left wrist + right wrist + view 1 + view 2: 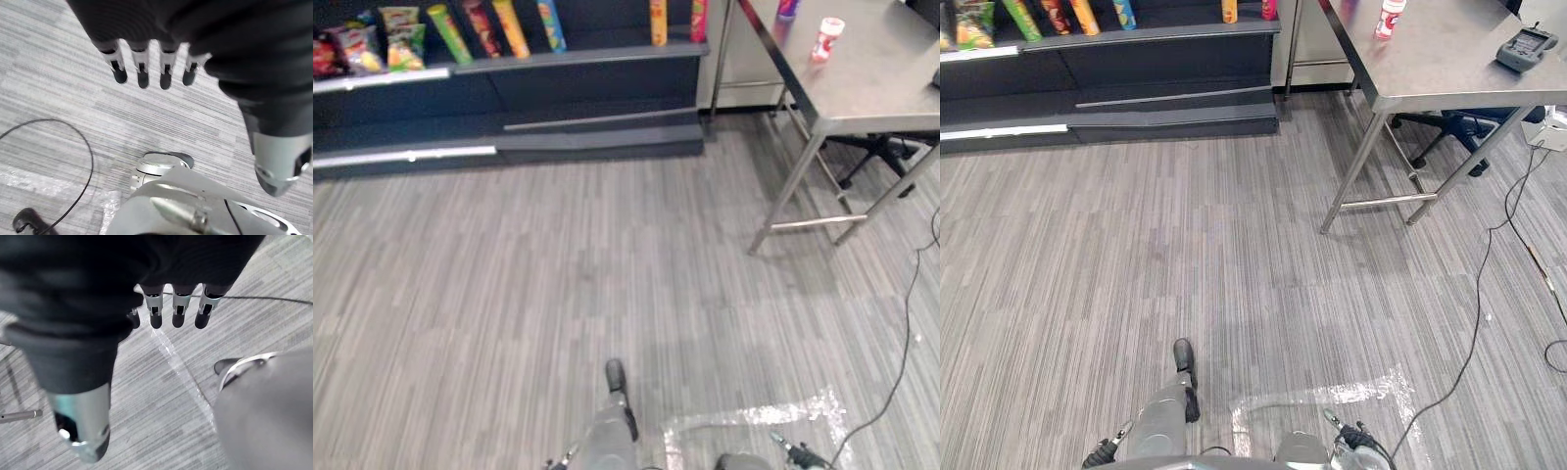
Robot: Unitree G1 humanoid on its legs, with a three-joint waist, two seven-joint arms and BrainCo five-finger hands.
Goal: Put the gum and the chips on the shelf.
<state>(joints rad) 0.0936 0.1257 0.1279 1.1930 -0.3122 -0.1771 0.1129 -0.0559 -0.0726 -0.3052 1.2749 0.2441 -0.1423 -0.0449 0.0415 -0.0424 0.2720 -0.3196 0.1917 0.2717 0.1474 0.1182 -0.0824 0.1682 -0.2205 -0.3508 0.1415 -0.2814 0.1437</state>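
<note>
While upright, cylindrical gum [826, 39] on steel table [886, 83]

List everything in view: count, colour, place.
shelf: one, dark, far left on the floor
chip tubes: six, green, red, orange and blue, standing on the shelf
snack bags: several, red, green and yellow, at the shelf's left end
table: one, steel, far right
gum bottle: one, white and red, upright on the table
purple item: one, at the table's far edge, cut off
handheld device: one, dark grey, on the table
chair base: one, blue and black, under the table
tape: clear strips, on the floor, near
left hand: fingers straight, over the floor
right hand: fingers straight, over the floor
</note>
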